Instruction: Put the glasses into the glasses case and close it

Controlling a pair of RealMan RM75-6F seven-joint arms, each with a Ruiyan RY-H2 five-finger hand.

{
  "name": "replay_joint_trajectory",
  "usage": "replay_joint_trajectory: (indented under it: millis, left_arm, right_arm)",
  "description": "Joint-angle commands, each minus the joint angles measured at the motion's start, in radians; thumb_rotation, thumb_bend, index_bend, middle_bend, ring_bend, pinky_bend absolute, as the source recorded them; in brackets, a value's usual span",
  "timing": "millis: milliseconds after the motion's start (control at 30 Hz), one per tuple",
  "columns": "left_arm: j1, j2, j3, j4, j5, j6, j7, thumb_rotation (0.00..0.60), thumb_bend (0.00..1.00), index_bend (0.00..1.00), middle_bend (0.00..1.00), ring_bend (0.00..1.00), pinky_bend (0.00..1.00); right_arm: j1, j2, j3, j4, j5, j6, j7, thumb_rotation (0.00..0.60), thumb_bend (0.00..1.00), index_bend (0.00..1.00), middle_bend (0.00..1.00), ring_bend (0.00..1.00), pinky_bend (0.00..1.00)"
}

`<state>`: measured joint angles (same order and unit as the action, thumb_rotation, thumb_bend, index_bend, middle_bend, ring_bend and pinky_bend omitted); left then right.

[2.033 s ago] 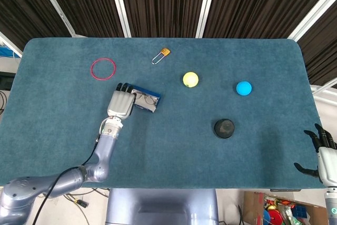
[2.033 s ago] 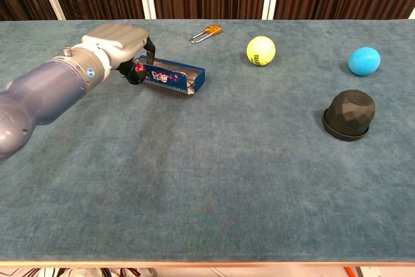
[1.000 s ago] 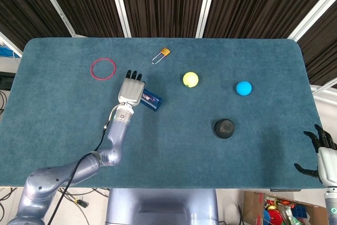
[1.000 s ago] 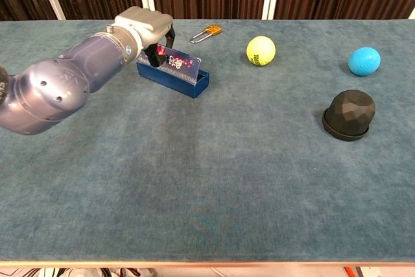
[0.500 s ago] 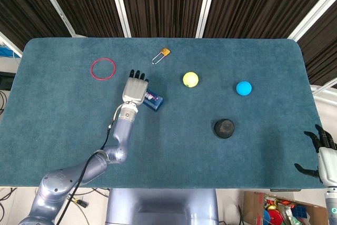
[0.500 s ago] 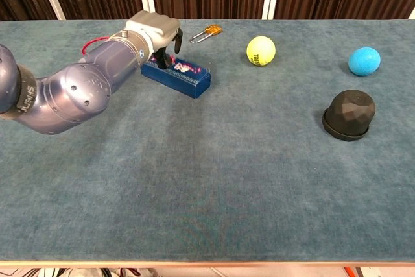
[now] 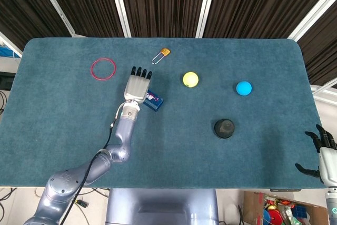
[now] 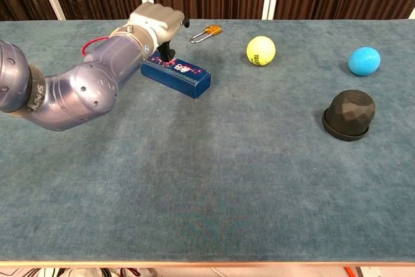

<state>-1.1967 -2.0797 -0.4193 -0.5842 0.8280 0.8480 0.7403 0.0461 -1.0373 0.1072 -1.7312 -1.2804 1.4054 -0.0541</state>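
- Fingers of the left hand [image 7: 138, 85] extend past the glasses case [image 8: 177, 74], with only the thumb down at its lid; nothing is gripped. In the chest view the dark thumb is at the top of the case's lid, while the fingertip shows clear of the case.
- Over the last two seconds the case lid has gone from standing open, with the patterned interior visible, to lying flush on the blue body. The left hand has moved toward the far edge of the table [image 7: 63, 146] as it pushed the lid down.
- Glasses case position: left half of the table, between the red ring [image 7: 102, 69] and the yellow ball [image 7: 190, 79], nearer the far edge.
- Glasses are not visible; presumably they are inside the shut case.
- Judgement: the closing step appears complete or nearly so; latch engagement cannot be confirmed.
- Right hand [image 7: 324, 151] hangs off the near right corner, fingers apart, holding nothing.
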Motion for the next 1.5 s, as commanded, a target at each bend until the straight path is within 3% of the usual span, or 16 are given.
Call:
replay_joint_trajectory:
  millis: [33,233,300,400,500,633,933,1200,1500]
  left_arm:
    - [0.023,0.05,0.003,-0.079,0.016,0.041,0.016,0.6,0.4,0.11,0.11,0.03,0.06]
    - [0.114,0.207,0.003,-0.367,0.006,0.138,0.068,0.6,0.39,0.11,0.08,0.0,0.06]
    - [0.22,0.359,0.037,-0.632,-0.007,0.216,0.118,0.6,0.37,0.11,0.07,0.0,0.06]
    - [0.334,0.551,0.079,-0.943,-0.063,0.292,0.182,0.6,0.33,0.11,0.06,0.0,0.06]
    - [0.406,0.687,0.11,-1.136,-0.091,0.343,0.193,0.6,0.33,0.11,0.05,0.0,0.05]
    - [0.529,0.849,0.166,-1.334,-0.047,0.417,0.099,0.6,0.33,0.11,0.04,0.0,0.03]
    - [0.716,0.997,0.298,-1.421,0.194,0.53,-0.104,0.6,0.33,0.11,0.04,0.0,0.03]
    - [0.832,1.031,0.374,-1.408,0.41,0.638,-0.225,0.6,0.33,0.11,0.04,0.0,0.03]
    - [0.866,1.05,0.374,-1.391,0.395,0.612,-0.285,0.6,0.33,0.11,0.04,0.0,0.01]
  right_arm:
    - [-0.001,0.0,0.001,0.001,-0.001,0.003,0.0,0.6,0.07,0.21,0.0,0.08,0.24]
    - [-0.001,-0.002,0.003,0.003,-0.001,0.008,-0.002,0.6,0.07,0.21,0.0,0.08,0.24]
    - [-0.001,-0.005,0.004,0.007,-0.009,0.016,-0.005,0.6,0.07,0.21,0.0,0.08,0.24]
    - [0.0,-0.009,0.004,0.016,-0.021,0.023,-0.007,0.6,0.07,0.21,0.0,0.08,0.24]
    - [0.001,-0.013,0.003,0.024,-0.031,0.029,-0.01,0.6,0.07,0.21,0.0,0.08,0.24]
    - [0.002,-0.017,0.008,0.037,-0.049,0.044,-0.006,0.6,0.07,0.19,0.0,0.08,0.24]
    - [0.004,-0.032,0.007,0.073,-0.105,0.078,0.007,0.6,0.07,0.17,0.0,0.08,0.24]
    - [0.006,-0.048,0.004,0.097,-0.157,0.109,0.026,0.6,0.07,0.17,0.0,0.08,0.24]
    - [0.01,-0.054,0.0,0.102,-0.173,0.11,0.022,0.6,0.07,0.17,0.0,0.08,0.24]
